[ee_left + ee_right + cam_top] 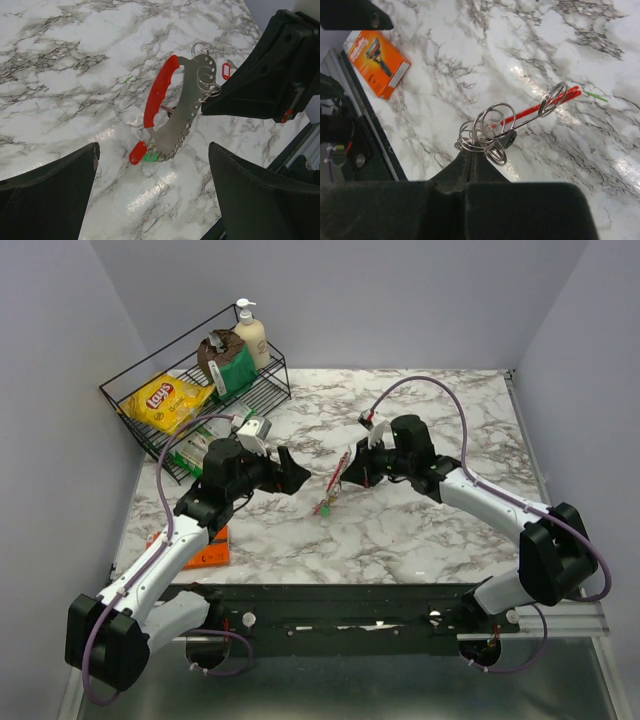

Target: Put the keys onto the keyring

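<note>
The keyring has a red curved grip (159,92) joined to a silvery plate (184,117) that carries several wire rings (205,80). My right gripper (472,149) is shut on the ring end, so the keyring (340,475) slants down toward the marble. A short chain at its low end carries a red tag (138,152) and a green tag (151,157), the only keys I can make out. The left gripper (292,472) stands open just left of the keyring and touches nothing. In the left wrist view its black fingers (55,185) frame the tags.
A wire rack (128,398) at the back left holds a yellow chips bag (165,400), a brown bag (225,360) and a soap bottle (250,335). A flat orange packet (212,545) lies by the left arm. A small red loop (226,70) and a green sliver (128,78) lie on the marble.
</note>
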`<state>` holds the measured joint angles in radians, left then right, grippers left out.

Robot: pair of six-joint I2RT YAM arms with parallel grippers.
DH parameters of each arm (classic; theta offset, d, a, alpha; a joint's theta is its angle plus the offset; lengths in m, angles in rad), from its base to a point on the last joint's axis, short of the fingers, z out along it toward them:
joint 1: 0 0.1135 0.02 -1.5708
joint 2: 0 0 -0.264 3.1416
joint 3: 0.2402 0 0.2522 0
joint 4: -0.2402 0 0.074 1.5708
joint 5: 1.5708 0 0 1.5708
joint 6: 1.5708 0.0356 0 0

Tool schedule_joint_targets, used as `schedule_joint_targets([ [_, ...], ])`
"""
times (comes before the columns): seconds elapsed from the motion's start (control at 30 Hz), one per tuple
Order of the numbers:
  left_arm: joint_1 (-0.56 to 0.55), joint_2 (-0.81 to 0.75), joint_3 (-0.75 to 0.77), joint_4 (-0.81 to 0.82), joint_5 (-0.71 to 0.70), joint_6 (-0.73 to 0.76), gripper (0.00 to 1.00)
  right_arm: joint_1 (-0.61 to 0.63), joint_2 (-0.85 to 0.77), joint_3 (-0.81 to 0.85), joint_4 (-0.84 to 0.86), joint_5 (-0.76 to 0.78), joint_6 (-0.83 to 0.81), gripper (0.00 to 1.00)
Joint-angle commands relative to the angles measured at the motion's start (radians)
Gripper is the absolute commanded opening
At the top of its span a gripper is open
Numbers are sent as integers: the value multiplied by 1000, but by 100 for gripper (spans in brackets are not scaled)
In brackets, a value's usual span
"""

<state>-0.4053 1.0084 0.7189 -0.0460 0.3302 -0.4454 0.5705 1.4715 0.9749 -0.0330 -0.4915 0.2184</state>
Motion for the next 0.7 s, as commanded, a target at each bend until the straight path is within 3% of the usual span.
schedule_joint_targets([
  [0.0,-18,-7,14,20,104,42,99,3,-8,38,-24,-199,-97,0],
  [0.27,-33,4,17,37,168,57,94,5,18,50,11,-435,-113,1],
  [0.43,-38,-7,8,86,243,40,86,5,-32,27,82,-449,-71,0],
  [0.67,-38,-54,-41,250,291,-61,75,3,-117,-74,388,-437,122,0],
])
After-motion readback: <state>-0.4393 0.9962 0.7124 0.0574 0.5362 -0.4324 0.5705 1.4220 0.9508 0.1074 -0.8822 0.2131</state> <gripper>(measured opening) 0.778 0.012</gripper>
